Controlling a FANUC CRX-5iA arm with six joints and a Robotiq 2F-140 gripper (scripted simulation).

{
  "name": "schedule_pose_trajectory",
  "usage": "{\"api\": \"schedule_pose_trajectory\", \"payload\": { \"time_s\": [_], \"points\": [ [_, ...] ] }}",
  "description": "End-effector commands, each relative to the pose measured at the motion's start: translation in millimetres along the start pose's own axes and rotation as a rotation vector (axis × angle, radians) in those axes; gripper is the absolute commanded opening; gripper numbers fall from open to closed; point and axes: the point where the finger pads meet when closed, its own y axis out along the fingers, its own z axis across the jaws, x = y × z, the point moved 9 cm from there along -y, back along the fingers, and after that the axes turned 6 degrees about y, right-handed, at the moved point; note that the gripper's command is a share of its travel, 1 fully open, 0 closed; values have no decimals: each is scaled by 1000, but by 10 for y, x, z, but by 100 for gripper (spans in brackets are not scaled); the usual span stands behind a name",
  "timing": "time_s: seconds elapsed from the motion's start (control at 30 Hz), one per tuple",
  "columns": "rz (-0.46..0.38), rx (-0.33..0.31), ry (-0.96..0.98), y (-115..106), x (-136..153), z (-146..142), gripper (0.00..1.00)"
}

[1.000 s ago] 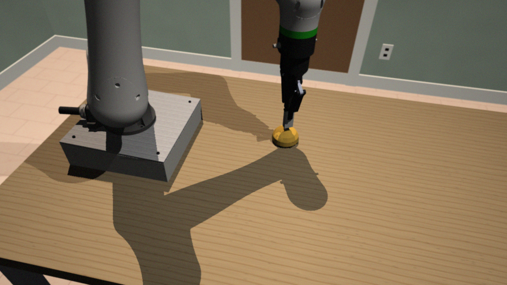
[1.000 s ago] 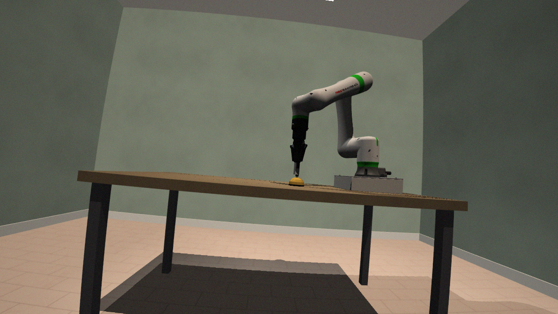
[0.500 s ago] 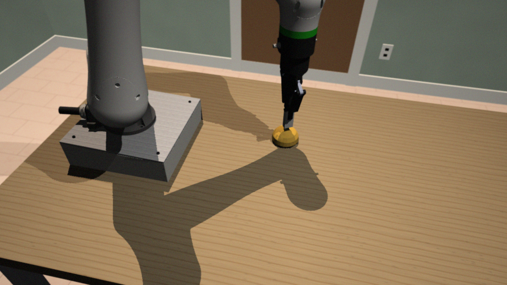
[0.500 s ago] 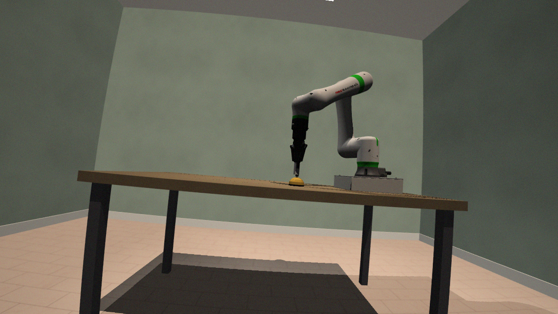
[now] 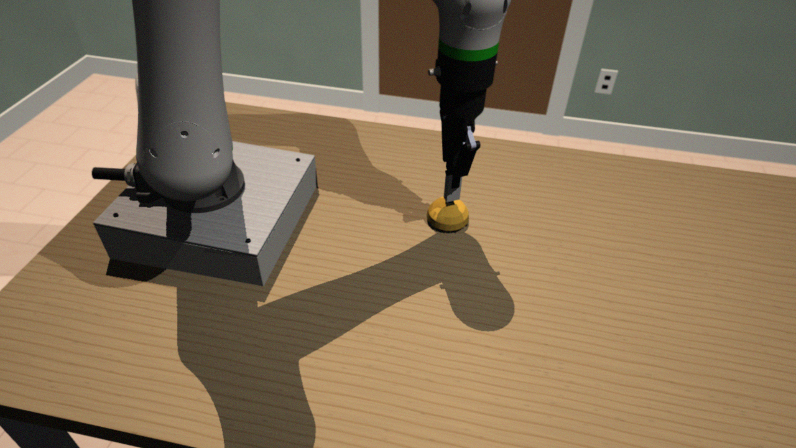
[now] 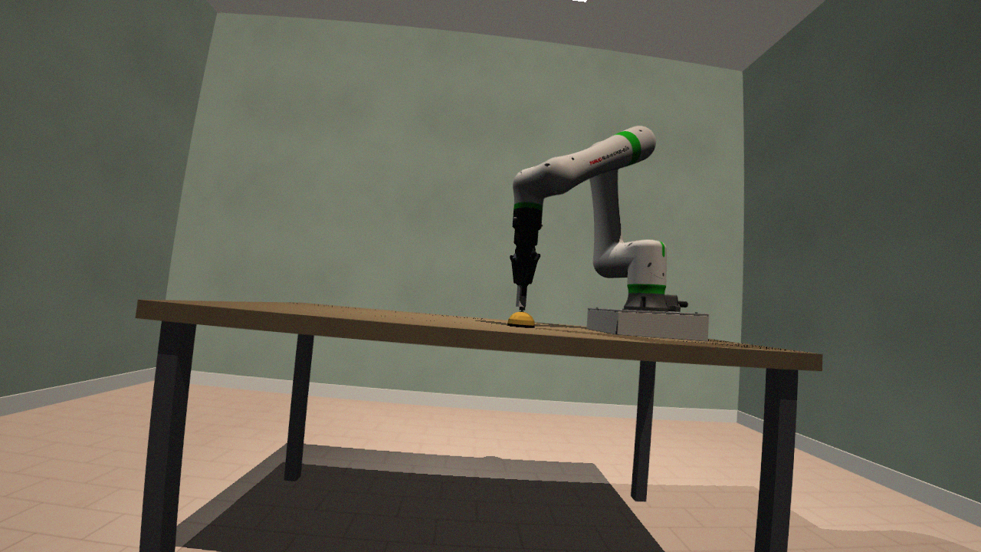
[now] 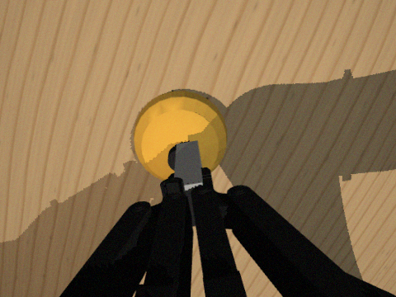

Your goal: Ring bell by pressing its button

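Observation:
A small yellow dome bell [image 5: 448, 215] sits on the wooden table near its middle, to the right of the robot's base. It also shows in the exterior view [image 6: 521, 319] and in the wrist view [image 7: 180, 134]. My gripper [image 5: 451, 195] is shut, points straight down, and its closed fingertips rest on the top centre of the bell. In the wrist view the grey fingertips [image 7: 188, 165] cover most of the dark button [image 7: 173, 157], so only its edge shows. From the side, the fingertips [image 6: 521, 306] meet the dome's top.
The grey base block [image 5: 214, 214] with the arm's column stands left of the bell. The table's far edge lies behind the bell; a wall with a brown door panel is beyond.

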Motion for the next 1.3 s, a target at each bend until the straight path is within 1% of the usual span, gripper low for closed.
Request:
{"api": "schedule_pose_trajectory", "payload": {
  "time_s": [0.0, 0.37, 0.63, 0.7, 1.2, 1.27],
  "points": [
    [0, 0, 0, 5, 1, -1, 0],
    [0, 0, 0, -9, 0, -1, 0],
    [0, 0, 0, -119, 0, -1, 0],
    [0, 0, 0, -119, 0, -1, 0],
    [0, 0, 0, -523, 0, -1, 0],
    [0, 0, 0, -523, 0, -1, 0]
  ]
}}
